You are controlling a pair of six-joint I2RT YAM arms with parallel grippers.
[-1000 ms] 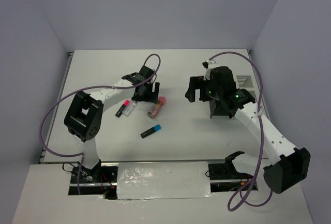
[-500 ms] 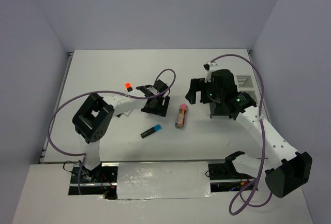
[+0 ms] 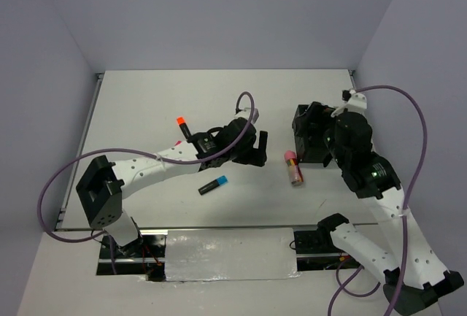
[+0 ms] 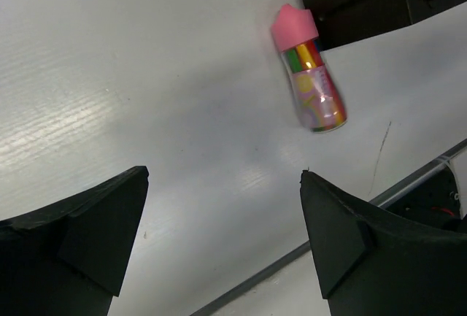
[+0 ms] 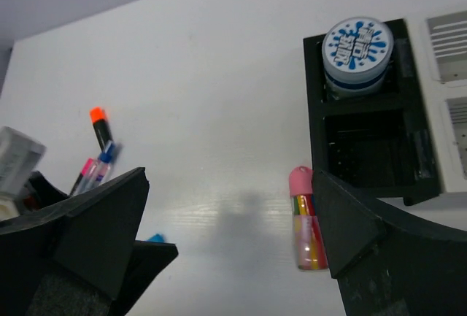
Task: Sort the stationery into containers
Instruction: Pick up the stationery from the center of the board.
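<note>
A clear pink-capped tube (image 3: 294,168) lies on the table just left of the black mesh organiser (image 3: 306,152). It also shows in the left wrist view (image 4: 312,82) and the right wrist view (image 5: 305,221). A blue-white lidded tub sits in the organiser's far compartment (image 5: 365,148). My left gripper (image 3: 257,149) is open and empty, left of the tube (image 4: 225,177). My right gripper (image 3: 312,120) is open and empty above the organiser (image 5: 230,185). An orange-capped marker (image 3: 182,126) and a blue-capped marker (image 3: 213,185) lie to the left.
The white holder (image 5: 452,75) adjoins the organiser's right side; in the top view my right arm hides it. Pink-capped and blue-capped markers (image 5: 91,174) lie beside my left arm. The table's near edge (image 4: 255,287) runs well away from my left fingers.
My left arm has swept right across the table and the pink-capped tube has moved right with it, up to the organiser. My right arm has swung right and back.
</note>
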